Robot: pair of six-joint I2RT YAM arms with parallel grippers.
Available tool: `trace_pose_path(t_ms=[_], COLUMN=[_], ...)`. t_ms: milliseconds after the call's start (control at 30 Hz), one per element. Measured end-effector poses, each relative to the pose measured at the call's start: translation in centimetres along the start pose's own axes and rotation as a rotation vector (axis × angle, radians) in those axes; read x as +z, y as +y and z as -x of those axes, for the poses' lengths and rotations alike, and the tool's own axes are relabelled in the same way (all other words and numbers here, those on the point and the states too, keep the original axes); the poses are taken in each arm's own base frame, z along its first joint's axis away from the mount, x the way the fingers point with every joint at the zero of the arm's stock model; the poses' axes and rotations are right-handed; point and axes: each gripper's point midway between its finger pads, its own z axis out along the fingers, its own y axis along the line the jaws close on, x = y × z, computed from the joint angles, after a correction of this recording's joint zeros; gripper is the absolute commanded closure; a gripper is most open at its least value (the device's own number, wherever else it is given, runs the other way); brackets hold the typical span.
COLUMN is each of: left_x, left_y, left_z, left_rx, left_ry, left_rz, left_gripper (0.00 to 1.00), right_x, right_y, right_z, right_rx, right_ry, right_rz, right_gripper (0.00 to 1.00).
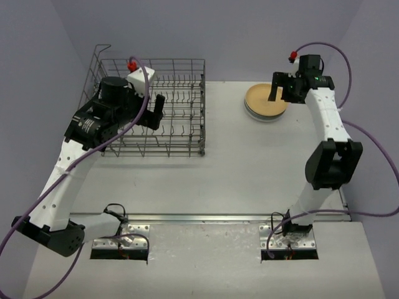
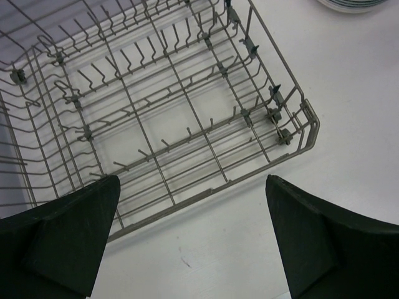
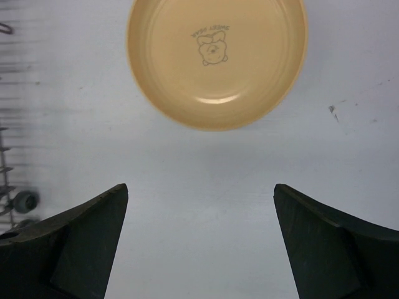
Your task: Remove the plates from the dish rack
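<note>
The grey wire dish rack (image 1: 156, 106) stands at the back left and holds no plates; the left wrist view shows its bare tines (image 2: 187, 112). The plates sit in a stack (image 1: 265, 103) at the back right, with the tan plate on top. The right wrist view shows this tan plate (image 3: 217, 59) with a small bear drawing. My left gripper (image 1: 156, 112) hangs open and empty over the rack's near part (image 2: 192, 180). My right gripper (image 1: 283, 90) is open and empty well above the table, with the stack ahead of it.
The rack's raised wire handle (image 1: 100, 50) stands at its far left corner. The rim of the plate stack shows at the top right of the left wrist view (image 2: 352, 5). White table (image 1: 249, 168) lies between rack and stack. The rack's edge shows at the left of the right wrist view (image 3: 9, 187).
</note>
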Motion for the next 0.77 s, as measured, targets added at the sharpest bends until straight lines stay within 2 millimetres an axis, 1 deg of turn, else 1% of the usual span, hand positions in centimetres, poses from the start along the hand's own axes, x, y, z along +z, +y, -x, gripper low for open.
trace_pose_path(t_ms=[67,167,200,267,333,367,433,500,567,600,667,767], left_x=[-0.2,-0.1,0.0,0.5,0.7,0.7,0.2,-0.8,-2.1,-2.7,-3.6,-4.5], left_y=[0.1,0.8,1.0,1.9,3.0,3.6,4.9,6.1,7.2,7.5,7.9,8.2], left_z=[-1.3,-4.2,-4.9,-7.1,-9.2,-9.8,-10.4,-9.9,-9.1,-9.0,-9.4,-9.7], left_rx=[-0.021,-0.063,-0.076,-0.112,-0.15,-0.164,-0.184,-0.195,-0.201,-0.202,-0.205,-0.209], left_ry=[-0.002,0.011,0.014,0.04,0.068,0.075,0.064,0.024,-0.047,-0.073,-0.096,-0.119], left_rz=[-0.005,0.011,0.021,0.053,0.095,0.118,0.171,0.222,0.274,0.293,0.323,0.351], left_gripper=[0.0,0.0,0.0,0.0,0.0,0.0,0.0,0.0,0.0,0.0,0.0,0.0], right_x=[-4.4,-10.7,-12.5,-15.9,-18.2,-18.7,-19.0,-18.4,-17.7,-17.4,-17.1,-17.0], right_y=[0.8,2.8,3.5,4.5,5.0,5.0,4.7,4.3,4.0,3.8,3.6,3.6], right_z=[-0.2,-1.7,-2.6,-4.7,-6.7,-7.7,-9.8,-12.0,-13.6,-14.2,-14.8,-14.7], right_rx=[0.002,-0.022,-0.037,-0.073,-0.103,-0.114,-0.121,-0.116,-0.107,-0.103,-0.098,-0.095], right_ry=[-0.059,-0.164,-0.201,-0.268,-0.325,-0.344,-0.358,-0.341,-0.321,-0.31,-0.298,-0.303], right_rz=[0.062,0.158,0.187,0.228,0.244,0.242,0.23,0.215,0.202,0.196,0.189,0.185], right_gripper=[0.01,0.01,0.01,0.01,0.01,0.01,0.01,0.01,0.01,0.01,0.01,0.01])
